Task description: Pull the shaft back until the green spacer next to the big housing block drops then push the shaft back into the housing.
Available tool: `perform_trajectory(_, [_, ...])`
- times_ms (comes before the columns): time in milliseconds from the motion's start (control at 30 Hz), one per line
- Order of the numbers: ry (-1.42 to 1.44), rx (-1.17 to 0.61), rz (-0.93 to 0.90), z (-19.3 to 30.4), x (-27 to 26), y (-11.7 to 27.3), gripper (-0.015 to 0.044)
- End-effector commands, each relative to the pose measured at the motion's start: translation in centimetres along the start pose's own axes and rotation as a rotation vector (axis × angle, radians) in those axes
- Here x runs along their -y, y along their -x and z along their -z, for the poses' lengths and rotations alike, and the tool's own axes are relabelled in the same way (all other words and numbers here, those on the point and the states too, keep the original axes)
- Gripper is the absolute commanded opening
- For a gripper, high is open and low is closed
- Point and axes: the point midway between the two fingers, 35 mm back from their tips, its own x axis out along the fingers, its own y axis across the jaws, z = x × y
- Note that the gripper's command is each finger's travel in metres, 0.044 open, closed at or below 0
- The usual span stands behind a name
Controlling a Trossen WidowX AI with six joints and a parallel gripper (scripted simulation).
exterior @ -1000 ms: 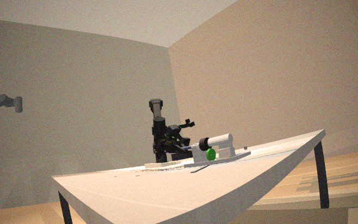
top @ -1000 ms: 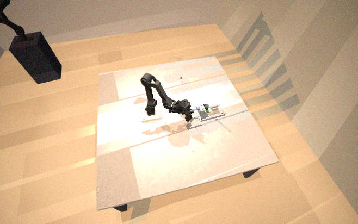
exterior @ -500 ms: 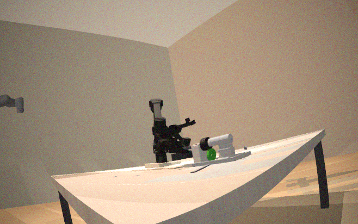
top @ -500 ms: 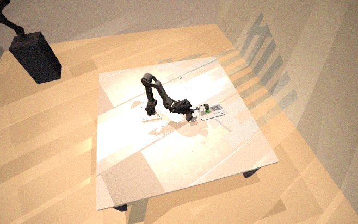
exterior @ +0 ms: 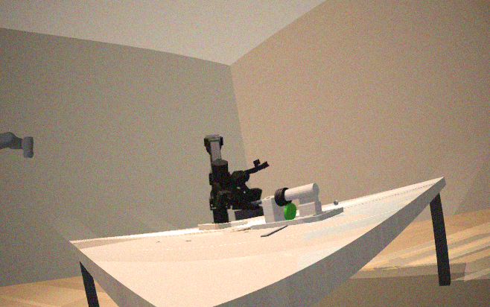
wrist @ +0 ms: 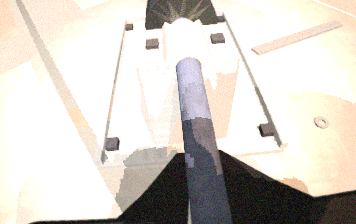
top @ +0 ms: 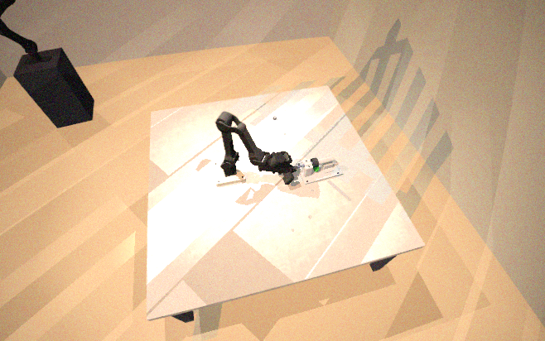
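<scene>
My gripper (wrist: 198, 159) (top: 295, 169) is shut on the blue-grey shaft (wrist: 192, 95) (exterior: 257, 203), which runs into a white block (exterior: 272, 209) (top: 307, 167) on the base plate (wrist: 127, 110) (exterior: 333, 213). Past that block, a black ring (exterior: 281, 197) (top: 315, 161) (wrist: 165, 12) sits in line with the shaft, against the end of the white cylindrical housing (exterior: 303, 191). The green spacer (exterior: 290, 211) (top: 316, 169) is upright, well below the shaft line, low by the base plate between block and housing support. Its contact with the plate is unclear. The green spacer is hidden in the wrist view.
A thin flat bar (wrist: 297, 37) (exterior: 274, 231) lies beside the base plate, with a small ring (wrist: 321, 122) on the same side. A small dark ball (top: 274, 118) (exterior: 336, 203) lies farther off. Dark bolt heads stand up from the plate's corners.
</scene>
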Motion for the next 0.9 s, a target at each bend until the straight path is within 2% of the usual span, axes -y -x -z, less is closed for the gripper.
perform_trajectory(0, [0.0, 0.004, 0.0, -0.24, 0.01, -0.17, 0.0])
perform_trajectory(867, [0.0, 0.004, 0.0, -0.66, 0.01, -0.91, 0.0])
